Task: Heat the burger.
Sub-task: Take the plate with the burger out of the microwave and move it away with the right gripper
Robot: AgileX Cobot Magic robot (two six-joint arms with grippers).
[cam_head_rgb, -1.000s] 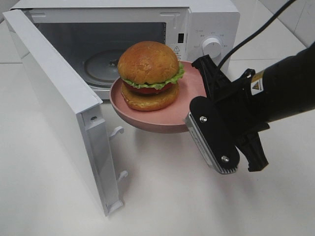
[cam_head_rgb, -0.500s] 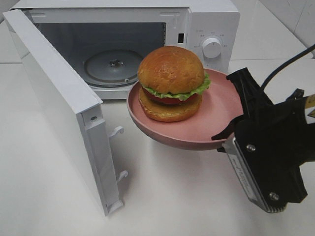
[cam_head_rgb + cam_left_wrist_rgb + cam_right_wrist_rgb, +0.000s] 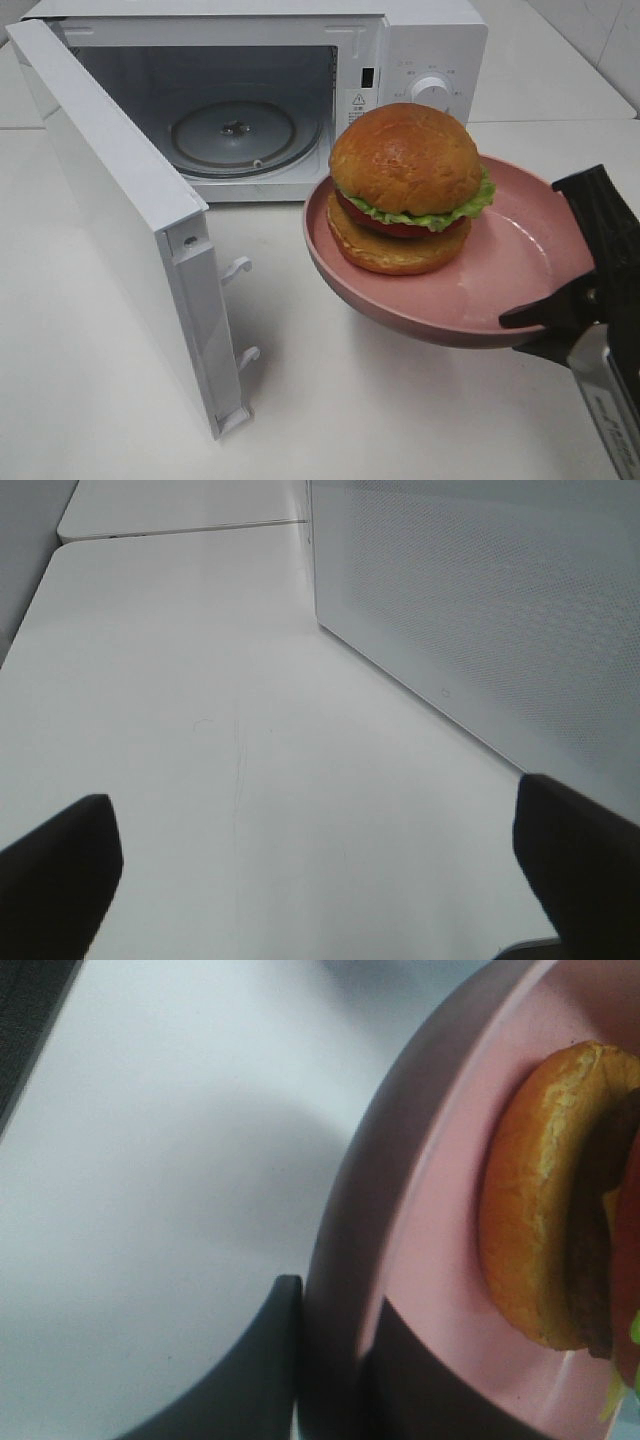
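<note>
— Where do we see the burger (image 3: 406, 188)?
— Glossy domed bun on the smooth pink plate (image 3: 520, 290), whose rim our right gripper (image 3: 575, 262) pinches at the lower right.
— Left gripper (image 3: 320, 870)?
— Spread wide, holding nothing.

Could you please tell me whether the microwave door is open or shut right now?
Open. The microwave door is swung wide toward the camera, exposing the cavity and the bare glass turntable inside.
</note>
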